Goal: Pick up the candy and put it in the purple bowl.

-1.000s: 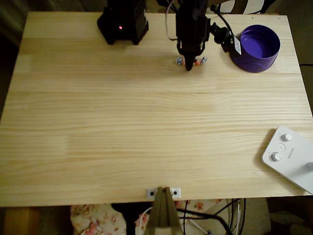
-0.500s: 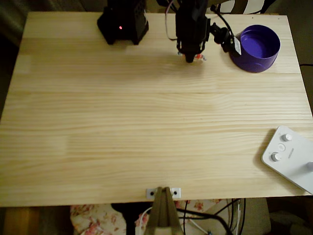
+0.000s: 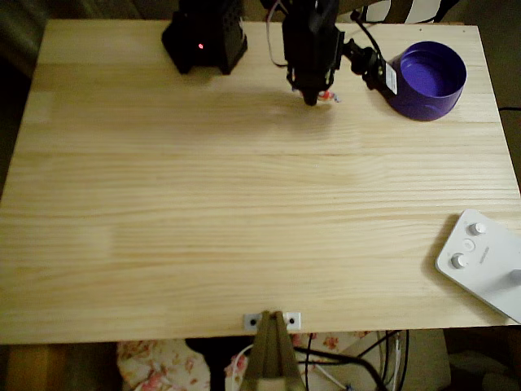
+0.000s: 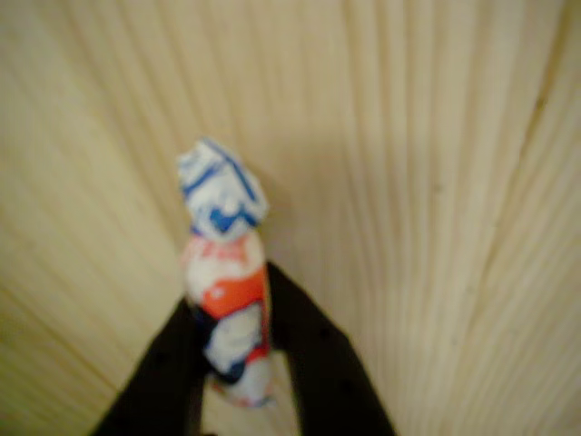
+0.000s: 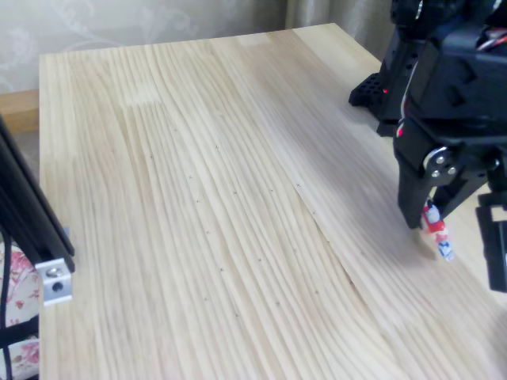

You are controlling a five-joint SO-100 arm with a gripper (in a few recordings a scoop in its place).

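Observation:
The candy (image 4: 224,304), a small wrapped sweet in white, red and blue, is pinched between the black fingers of my gripper (image 4: 236,363), which is shut on it. In the fixed view the candy (image 5: 437,233) sticks out of the gripper (image 5: 424,220) down at the wooden table, its twisted end pointing down. From overhead, the gripper (image 3: 313,94) is at the table's far edge with a bit of the candy (image 3: 329,97) showing beside it. The purple bowl (image 3: 426,79) stands to the right of the gripper in that view, a short gap away, and looks empty.
A black box with a red light (image 3: 204,35) stands at the far edge, left of the arm. A white device with knobs (image 3: 483,259) lies at the near right corner. A metal bracket (image 3: 271,320) sits at the near edge. Cables trail by the bowl.
The gripper has closed on the candy and is still down at the table. The candy is still down on the wood.

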